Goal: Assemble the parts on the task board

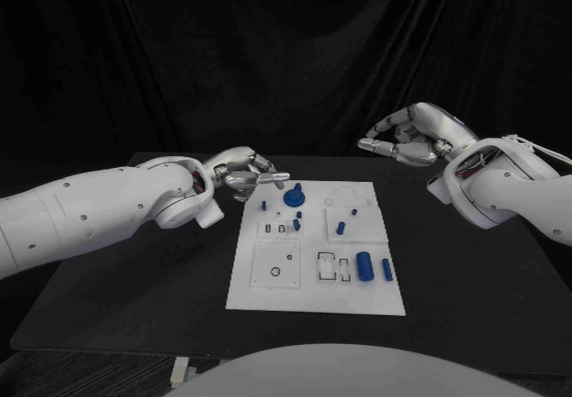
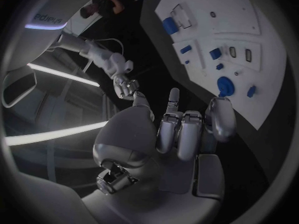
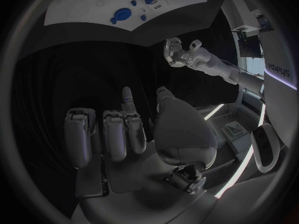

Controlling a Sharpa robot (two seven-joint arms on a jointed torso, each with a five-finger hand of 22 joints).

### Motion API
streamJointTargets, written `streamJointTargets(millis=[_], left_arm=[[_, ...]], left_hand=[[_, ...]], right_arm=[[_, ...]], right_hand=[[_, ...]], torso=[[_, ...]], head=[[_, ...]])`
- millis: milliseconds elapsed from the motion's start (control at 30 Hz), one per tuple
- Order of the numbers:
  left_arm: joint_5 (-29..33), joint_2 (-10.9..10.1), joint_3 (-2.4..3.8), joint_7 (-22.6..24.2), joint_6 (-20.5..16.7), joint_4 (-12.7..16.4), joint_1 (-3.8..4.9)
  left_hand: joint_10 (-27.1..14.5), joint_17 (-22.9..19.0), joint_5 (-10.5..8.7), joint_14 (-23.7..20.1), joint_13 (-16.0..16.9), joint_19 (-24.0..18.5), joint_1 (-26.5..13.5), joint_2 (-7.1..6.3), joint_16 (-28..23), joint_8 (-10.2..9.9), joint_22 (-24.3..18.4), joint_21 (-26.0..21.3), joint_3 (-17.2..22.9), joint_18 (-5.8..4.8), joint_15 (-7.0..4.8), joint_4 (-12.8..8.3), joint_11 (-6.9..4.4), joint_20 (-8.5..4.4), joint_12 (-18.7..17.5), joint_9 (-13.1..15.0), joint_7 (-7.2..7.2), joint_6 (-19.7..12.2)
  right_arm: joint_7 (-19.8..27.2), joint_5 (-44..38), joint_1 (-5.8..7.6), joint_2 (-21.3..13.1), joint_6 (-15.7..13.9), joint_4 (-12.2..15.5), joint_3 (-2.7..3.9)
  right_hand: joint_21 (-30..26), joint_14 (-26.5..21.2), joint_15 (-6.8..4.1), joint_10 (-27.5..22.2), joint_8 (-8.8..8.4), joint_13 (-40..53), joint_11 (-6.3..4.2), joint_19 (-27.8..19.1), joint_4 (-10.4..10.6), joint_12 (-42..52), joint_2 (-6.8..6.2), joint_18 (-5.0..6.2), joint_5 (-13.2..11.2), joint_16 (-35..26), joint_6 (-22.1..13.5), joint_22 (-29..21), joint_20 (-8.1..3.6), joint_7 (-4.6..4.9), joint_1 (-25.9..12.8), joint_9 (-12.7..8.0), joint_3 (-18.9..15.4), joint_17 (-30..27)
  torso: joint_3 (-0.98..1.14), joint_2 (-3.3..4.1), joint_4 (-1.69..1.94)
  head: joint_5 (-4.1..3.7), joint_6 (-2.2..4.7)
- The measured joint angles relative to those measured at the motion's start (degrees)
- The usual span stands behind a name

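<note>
The white task board [image 1: 312,291] lies in the middle of the black table. On its far part sits a round blue part [image 1: 294,198] with small blue pegs [image 1: 341,227] near it. Two blue cylinders [image 1: 364,265] lie side by side at its right edge. My left hand [image 1: 248,175] hovers by the board's far left corner, fingers curled in on nothing. My right hand [image 1: 412,136] is raised over the table's far right, away from the board, also curled and holding nothing. The left wrist view shows the left hand [image 2: 181,129] beside the board [image 2: 268,45]; the right wrist view shows the right hand [image 3: 124,129] far from the board [image 3: 74,10].
The board has white inset plates with slots and holes [image 1: 277,266]. Bare black table [image 1: 477,273] lies on both sides of the board and in front of it. A black curtain hangs behind the table.
</note>
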Motion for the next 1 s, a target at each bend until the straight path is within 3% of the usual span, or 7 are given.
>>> streamJointTargets(millis=[167,400,467,600,700,867,1000], left_arm=[[-9.55,4.38,0.00,-11.64,4.41,-1.90,0.71],[-15.62,8.69,-0.02,-21.62,9.50,-3.90,0.93],[-16.63,9.81,-0.02,-23.81,10.62,-4.53,0.99],[-17.84,11.47,0.00,-27.24,12.01,-5.68,1.00],[-18.43,12.29,0.00,-29.26,12.77,-6.14,1.01],[-19.04,12.87,0.00,-31.03,13.65,-6.55,1.01],[-19.31,13.44,-0.01,-31.60,14.08,-7.08,1.01]], left_hand=[[0.07,0.13,0.00,0.23,0.03,7.31,-2.35,0.48,0.00,5.29,3.54,5.25,-0.85,-0.88,-1.60,-0.01,-1.76,-0.20,0.00,5.86,-1.89,2.61],[0.01,0.13,0.74,0.18,0.06,8.49,-1.37,1.46,0.00,5.34,3.56,5.82,1.27,-0.86,-2.07,-0.24,-2.43,-0.22,0.00,8.49,-2.36,3.07],[0.01,0.13,1.39,0.36,0.06,7.93,-1.37,1.46,0.00,3.63,3.56,5.82,1.73,-0.87,-2.25,-0.38,-2.43,-0.28,0.00,8.49,-2.36,3.07],[0.01,0.13,1.41,0.36,0.06,7.03,-1.36,1.45,0.00,0.69,3.55,5.51,1.91,-0.86,-2.25,-0.23,-2.43,-0.20,0.00,8.30,-2.16,3.27],[0.16,0.13,1.71,0.35,0.06,6.60,-1.44,1.21,0.00,-4.28,3.55,5.21,2.72,-0.86,-2.24,-0.42,-2.17,0.23,0.00,6.75,-1.49,2.82],[0.05,0.12,2.39,0.21,0.05,5.21,-1.06,0.68,0.00,-15.00,3.55,4.48,4.59,-0.85,-0.07,-1.19,0.49,1.70,0.00,2.10,1.38,-0.72],[0.01,0.12,2.93,0.17,0.05,5.53,-1.06,0.68,0.00,-16.95,3.54,4.48,5.18,-0.86,0.23,-1.54,0.66,2.22,0.00,1.03,1.52,-0.11]], right_arm=[[0.09,0.46,-0.14,-1.02,0.00,0.34,0.00],[0.07,0.74,-0.57,-1.71,0.05,0.48,0.00],[0.05,0.81,-0.67,-1.93,0.07,0.49,-0.02],[0.02,0.88,-0.72,-2.31,0.09,0.63,-0.02],[-0.02,0.91,-0.76,-2.53,0.10,0.73,-0.02],[-0.13,0.95,-0.84,-2.62,0.15,0.73,-0.02],[-0.21,0.98,-1.01,-2.60,0.20,0.56,-0.02]], right_hand=[[0.00,0.00,0.00,0.00,0.00,0.00,0.00,0.00,0.00,0.00,0.15,-0.01,0.67,0.00,0.00,0.02,0.00,0.00,0.73,0.09,0.00,0.00],[0.00,0.00,0.00,-0.21,0.27,0.00,0.21,0.00,0.00,0.00,0.69,0.00,1.77,0.00,0.00,0.02,0.00,0.00,2.06,0.25,0.00,0.00],[0.00,0.00,0.00,-0.21,0.27,0.00,0.21,0.00,0.00,0.00,0.58,-0.01,2.02,0.00,0.00,0.02,0.00,0.00,2.32,0.31,0.00,0.00],[0.00,0.00,0.00,-0.21,0.53,0.00,0.21,0.00,0.00,0.00,0.92,0.00,3.71,0.00,0.00,0.02,0.00,0.00,3.45,0.46,0.00,0.00],[0.00,0.00,0.00,-0.21,0.53,0.01,0.21,0.00,-0.07,0.00,1.13,-0.01,4.65,0.00,0.00,0.01,0.00,0.00,3.69,0.50,-0.07,0.00],[0.00,0.00,0.00,-0.21,0.53,0.04,0.20,0.00,-0.32,0.00,1.51,0.00,7.29,0.00,0.00,0.01,0.00,0.00,5.58,0.57,-0.02,0.00],[-0.22,0.00,0.00,-0.21,0.53,0.04,0.20,0.00,-0.33,0.00,1.51,-0.01,7.77,0.00,0.00,0.01,0.00,0.00,5.58,0.62,-0.02,0.00]], torso=[[0.77,-0.26,-0.68],[1.84,-0.51,-1.46],[2.13,-0.55,-1.65],[2.41,-0.57,-1.95],[2.51,-0.56,-2.11],[2.56,-0.58,-2.15],[2.55,-0.76,-2.01]], head=[[-0.92,0.00],[-0.82,0.00],[-0.42,0.00],[0.33,0.00],[0.51,0.00],[0.46,0.00],[0.20,0.00]])
